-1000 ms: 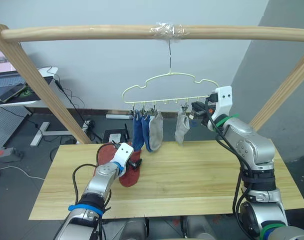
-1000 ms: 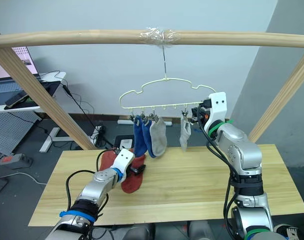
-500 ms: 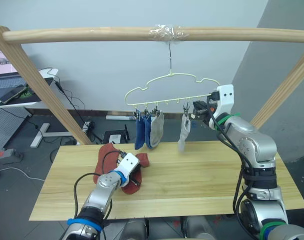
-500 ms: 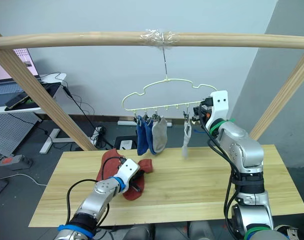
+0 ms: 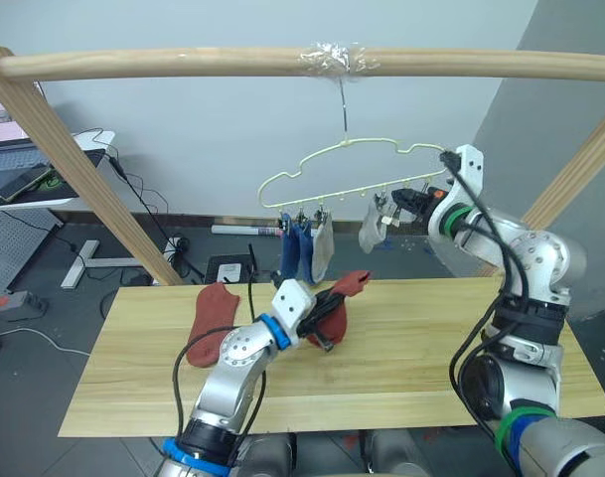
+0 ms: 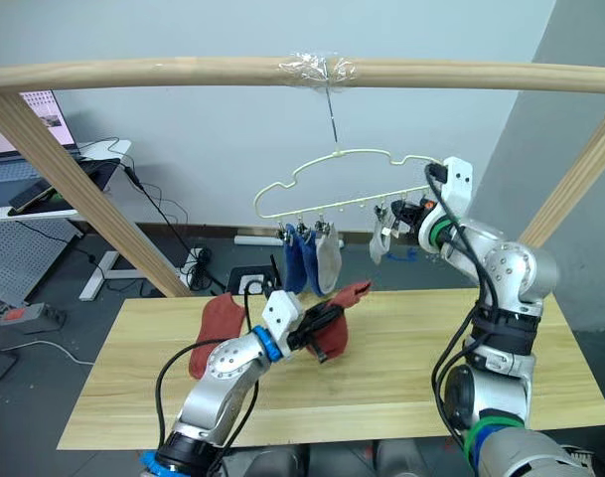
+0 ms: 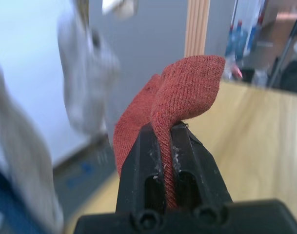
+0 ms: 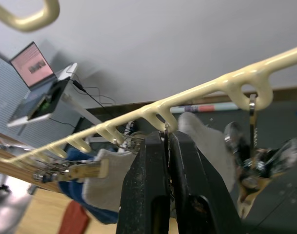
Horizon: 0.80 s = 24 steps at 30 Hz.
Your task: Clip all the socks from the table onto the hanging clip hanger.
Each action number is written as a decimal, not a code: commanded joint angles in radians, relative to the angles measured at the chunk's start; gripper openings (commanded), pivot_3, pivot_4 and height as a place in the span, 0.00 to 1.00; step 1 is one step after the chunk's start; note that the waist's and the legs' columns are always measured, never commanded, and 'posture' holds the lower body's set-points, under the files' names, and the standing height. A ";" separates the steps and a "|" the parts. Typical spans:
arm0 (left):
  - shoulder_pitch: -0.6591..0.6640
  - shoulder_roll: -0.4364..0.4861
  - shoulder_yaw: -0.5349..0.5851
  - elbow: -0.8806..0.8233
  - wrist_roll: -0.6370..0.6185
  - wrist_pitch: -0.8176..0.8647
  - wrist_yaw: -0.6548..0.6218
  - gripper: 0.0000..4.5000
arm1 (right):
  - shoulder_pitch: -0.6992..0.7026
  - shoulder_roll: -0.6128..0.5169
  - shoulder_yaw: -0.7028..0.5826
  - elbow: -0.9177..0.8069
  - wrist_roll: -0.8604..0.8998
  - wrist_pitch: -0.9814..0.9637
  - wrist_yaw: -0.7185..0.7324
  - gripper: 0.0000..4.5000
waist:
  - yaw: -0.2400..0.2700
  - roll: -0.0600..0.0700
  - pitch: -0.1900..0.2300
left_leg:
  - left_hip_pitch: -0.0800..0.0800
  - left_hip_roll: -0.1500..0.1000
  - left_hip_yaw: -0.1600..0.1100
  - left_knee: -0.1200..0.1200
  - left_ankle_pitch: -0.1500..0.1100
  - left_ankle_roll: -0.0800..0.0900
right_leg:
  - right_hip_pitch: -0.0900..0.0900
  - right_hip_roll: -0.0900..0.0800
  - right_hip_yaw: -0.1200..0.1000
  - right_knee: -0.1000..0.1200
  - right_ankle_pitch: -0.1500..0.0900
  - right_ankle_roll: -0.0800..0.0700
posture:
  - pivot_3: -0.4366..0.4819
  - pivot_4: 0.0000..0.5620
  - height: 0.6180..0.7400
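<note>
My left gripper (image 5: 327,307) is shut on a rust-red sock (image 5: 350,288), held up just above the middle of the table (image 5: 421,348); the left wrist view shows the sock (image 7: 187,87) folded between the fingers. A second rust-red sock (image 5: 211,321) lies flat on the table to the left. The clip hanger (image 5: 342,192) hangs from the pole, tilted up to the right. Two blue socks (image 5: 294,253) and a grey sock (image 5: 323,248) hang at its left, another grey sock (image 5: 372,231) further right. My right gripper (image 5: 406,196) is shut on the clip hanger's right part (image 8: 197,92).
A thick wooden pole (image 5: 183,65) spans the top, carried by slanted wooden posts (image 5: 83,169) at both sides. A desk with a laptop (image 5: 24,174) stands at the back left, beyond the table. The table's right half is bare wood.
My left gripper has shut on a rust-red sock and lifted it up and to the right, leaving the other one lying. The right gripper has drawn the hanger's right end up and rightward.
</note>
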 commanded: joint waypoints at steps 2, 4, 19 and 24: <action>-0.046 -0.052 -0.018 -0.002 0.051 -0.090 0.081 0.00 | -0.057 0.039 -0.098 -0.035 0.035 0.110 -0.063 0.00 | -0.002 0.000 0.000 | 0.000 0.000 0.000 0.000 0.000 0.000 | 0.000 0.000 0.000 0.000 0.000 0.000 | 0.39 0.21 1.00; -0.052 -0.067 -0.023 0.026 0.075 -0.124 0.108 0.00 | -0.067 0.067 -0.130 -0.046 0.032 0.142 -0.084 0.00 | -0.004 0.001 0.000 | 0.000 0.000 0.001 0.000 0.000 0.000 | 0.000 0.000 0.000 0.000 0.000 0.000 | 0.39 0.21 1.00; -0.105 -0.102 -0.024 0.098 0.109 -0.201 0.181 0.00 | -0.099 0.143 -0.231 -0.087 0.007 0.239 -0.129 0.00 | -0.009 0.002 -0.002 | 0.000 0.000 0.001 0.002 0.000 0.000 | 0.000 0.000 0.000 0.002 0.000 0.000 | 0.38 0.19 1.00; -0.126 -0.113 -0.040 0.129 0.124 -0.219 0.187 0.00 | -0.093 0.148 -0.226 -0.093 0.027 0.239 -0.131 0.00 | -0.010 0.002 -0.002 | 0.000 0.000 0.001 0.002 0.000 0.000 | 0.000 0.000 0.000 0.002 0.000 0.000 | 0.37 0.19 1.00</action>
